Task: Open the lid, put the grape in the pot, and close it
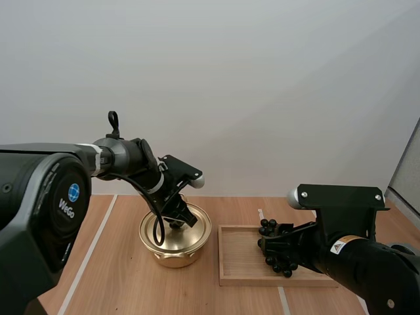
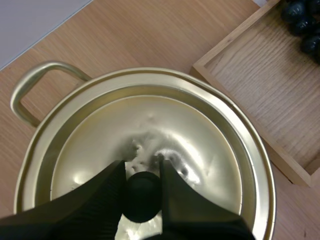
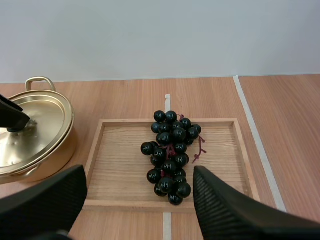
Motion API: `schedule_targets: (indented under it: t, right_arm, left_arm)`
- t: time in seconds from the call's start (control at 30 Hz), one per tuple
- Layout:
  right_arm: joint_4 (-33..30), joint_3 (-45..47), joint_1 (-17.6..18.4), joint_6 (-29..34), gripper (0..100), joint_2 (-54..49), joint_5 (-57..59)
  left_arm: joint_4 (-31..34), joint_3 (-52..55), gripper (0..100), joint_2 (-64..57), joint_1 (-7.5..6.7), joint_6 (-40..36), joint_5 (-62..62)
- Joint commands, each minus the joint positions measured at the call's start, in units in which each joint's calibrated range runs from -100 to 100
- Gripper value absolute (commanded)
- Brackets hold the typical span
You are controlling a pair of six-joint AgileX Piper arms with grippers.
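The gold pot (image 1: 172,257) stands on the wooden table (image 1: 118,275) with its lid (image 2: 195,125) seated flat on the rim, so whatever is inside cannot be seen. Two loop handles stick out from the pot's opposite sides. Just beside the pot lies a shallow wooden tray (image 3: 117,150). The bunch of dark grapes (image 3: 171,155) rests in it, about the middle of its floor, with a reddish stem (image 3: 201,148) showing among the berries.

The left gripper (image 2: 141,166) is down on the lid, its two fingers pinching the black knob (image 2: 142,197) at the lid's centre. The sides of the knob and the near edge of the lid are covered by those fingers. The right gripper (image 3: 138,175) hangs over the tray's near edge with its fingers spread wide. The grapes lie ahead between the fingers and apart from both. In the high view this gripper covers part of the bunch, and the tray's near right corner is hidden behind the right arm.
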Motion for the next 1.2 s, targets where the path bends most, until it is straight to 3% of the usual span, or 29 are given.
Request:
schedule_targets:
  t: [0.0,0.27,0.47,0.67,0.87,1.17]
  right_arm:
    - [-0.5,-0.5,-0.2,0.4,100,0.1,-1.1]
    - [-0.5,-0.5,-0.2,-0.1,100,6.4,-2.6]
    - [-0.2,-5.5,-0.2,-2.2,100,14.6,-2.9]
    - [-0.2,-6.6,-0.2,-4.9,100,17.8,-16.7]
    - [-0.1,-7.0,-0.2,-5.6,100,30.1,-21.6]
    - [0.3,-15.3,-0.2,-5.6,100,48.2,-21.3]
  left_arm:
    - [0.1,-0.7,0,-0.6,-0.16,-0.9,3.0]
    - [0.1,-5.5,0,-11.0,-0.16,-1.9,7.9]
    - [0.1,-8.1,0,-22.2,-0.16,-3.0,9.5]
    - [0.1,-8.1,0,-32.2,-0.16,-3.0,10.1]
    - [0.1,-8.1,0,-40.2,-0.16,-3.0,11.1]
    - [0.1,-8.1,0,-45.9,-0.16,-3.6,15.1]
